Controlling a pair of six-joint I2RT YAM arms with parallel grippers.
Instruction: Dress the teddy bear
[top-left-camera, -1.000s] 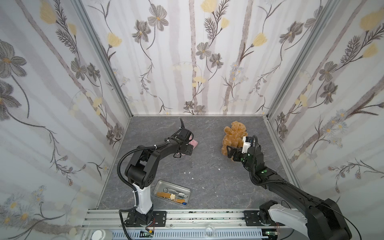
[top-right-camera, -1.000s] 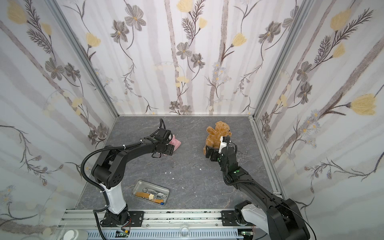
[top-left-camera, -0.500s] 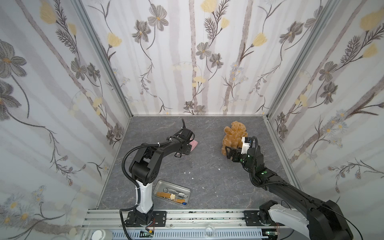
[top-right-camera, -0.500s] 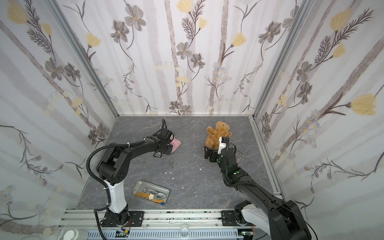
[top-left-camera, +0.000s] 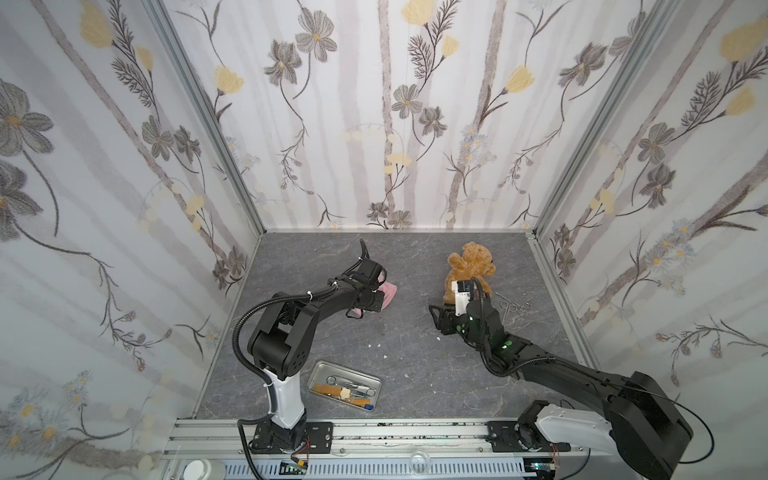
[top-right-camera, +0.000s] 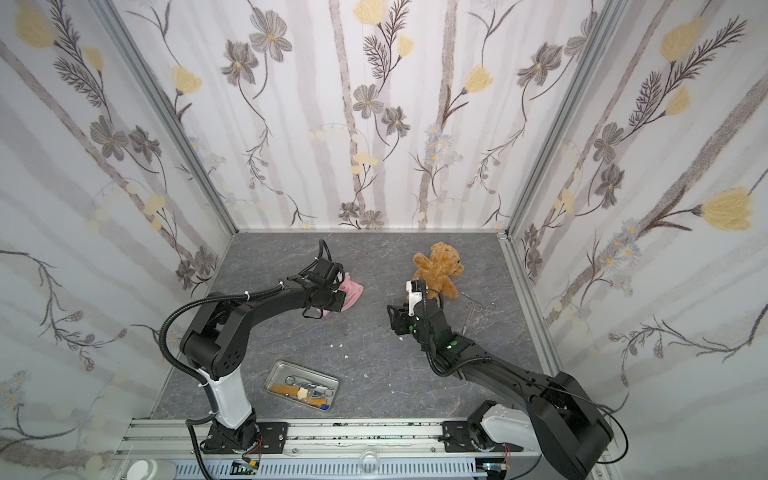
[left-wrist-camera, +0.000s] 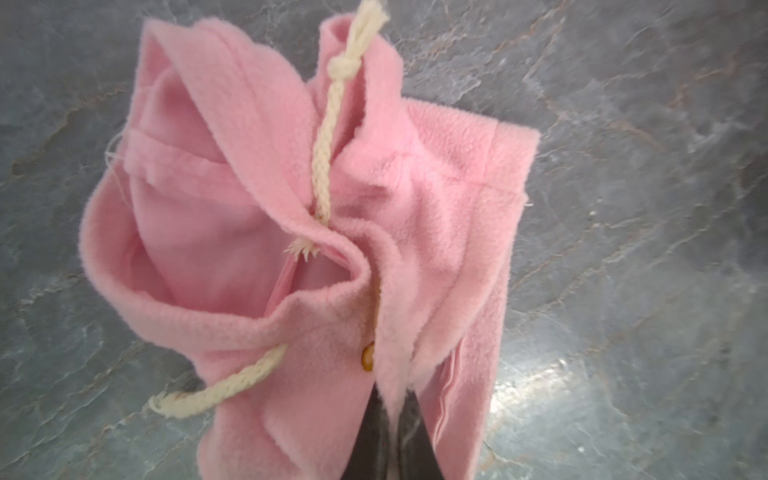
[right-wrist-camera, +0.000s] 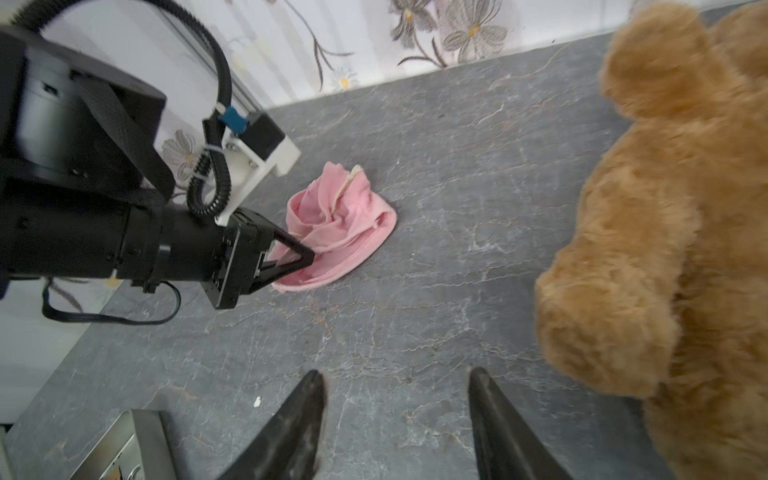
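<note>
Left gripper (right-wrist-camera: 307, 254) is clamped tight on an edge of the pink shirt (right-wrist-camera: 345, 224). The shirt lies crumpled on the table (top-left-camera: 415, 332), far and left of centre. Right gripper (right-wrist-camera: 395, 372) has its jaws spread with nothing between them, and it sits just beside the bear (top-left-camera: 469, 266).

The bear is far right and completely bare, so I'd call this the very start. The shirt is grabbed, 0 limbs are in, and the whole pull-on is left to do.

For room, there's bare table between the 2 arms, good for bringing shirt and bear together. I'm watching the forceps (top-left-camera: 513, 308) just right of the bear and the tray (top-left-camera: 313, 378) near the front. Walls close in 3 sides.
</note>
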